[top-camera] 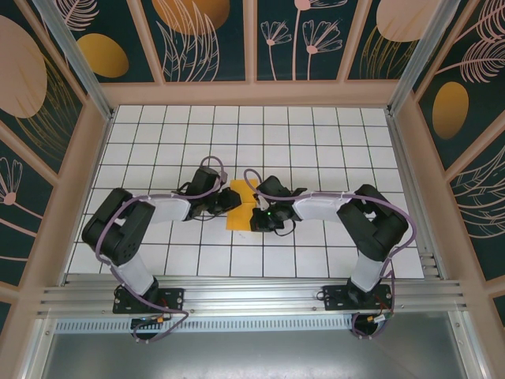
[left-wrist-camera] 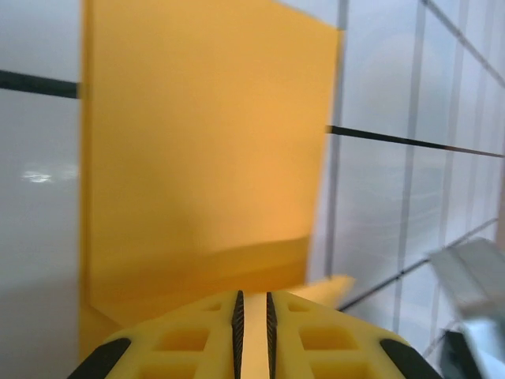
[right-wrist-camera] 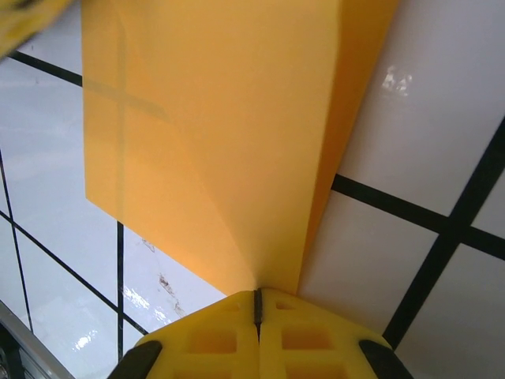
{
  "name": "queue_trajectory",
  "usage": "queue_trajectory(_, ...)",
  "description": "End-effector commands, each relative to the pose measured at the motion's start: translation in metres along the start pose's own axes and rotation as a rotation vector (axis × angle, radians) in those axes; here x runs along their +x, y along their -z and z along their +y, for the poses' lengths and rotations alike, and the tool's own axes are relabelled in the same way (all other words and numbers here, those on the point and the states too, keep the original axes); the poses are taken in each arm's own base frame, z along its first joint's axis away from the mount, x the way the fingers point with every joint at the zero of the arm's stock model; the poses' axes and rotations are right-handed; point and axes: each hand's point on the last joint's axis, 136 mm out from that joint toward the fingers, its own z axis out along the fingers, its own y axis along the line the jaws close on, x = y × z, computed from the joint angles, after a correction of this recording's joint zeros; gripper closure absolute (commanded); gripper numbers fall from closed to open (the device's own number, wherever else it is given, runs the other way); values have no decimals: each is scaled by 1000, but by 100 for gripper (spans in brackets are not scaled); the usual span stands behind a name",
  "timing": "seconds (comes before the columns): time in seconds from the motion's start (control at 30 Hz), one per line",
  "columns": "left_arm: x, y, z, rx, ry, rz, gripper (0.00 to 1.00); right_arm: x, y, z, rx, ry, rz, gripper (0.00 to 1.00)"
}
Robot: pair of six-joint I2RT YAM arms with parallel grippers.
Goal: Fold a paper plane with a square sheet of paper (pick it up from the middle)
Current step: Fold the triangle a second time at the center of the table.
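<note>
The square sheet of paper (top-camera: 239,207) is orange-yellow, folded into a smaller creased piece, and sits mid-table between both grippers. My left gripper (top-camera: 227,201) is at its left edge. In the left wrist view the paper (left-wrist-camera: 197,158) stands just ahead of the left gripper (left-wrist-camera: 252,304), whose pads are a narrow gap apart. My right gripper (top-camera: 254,217) is at the paper's lower right. Seen from the right wrist, the right gripper (right-wrist-camera: 257,296) is shut on the paper (right-wrist-camera: 221,142), pinching a crease that fans out from the jaws.
The table (top-camera: 316,142) is white tile with dark grid lines, walled by patterned panels (top-camera: 205,39). An aluminium rail (top-camera: 252,296) runs along the near edge by the arm bases. A yellow fingertip (right-wrist-camera: 31,16) of the left gripper shows at the paper's far corner.
</note>
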Motion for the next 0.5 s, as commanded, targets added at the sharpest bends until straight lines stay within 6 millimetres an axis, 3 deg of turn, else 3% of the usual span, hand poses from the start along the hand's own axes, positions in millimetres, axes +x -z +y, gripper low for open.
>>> queue_trajectory(0.0,-3,14,-31,113,-19,-22,82,28,-13,-29,91,-81,99,95)
queue_trajectory(0.17,14,10,-38,138,-17,14,83,30,-16,-32,97,-101,107,97)
queue_trajectory(0.47,42,-12,-16,77,10,93,87,31,-17,-34,105,-118,113,98)
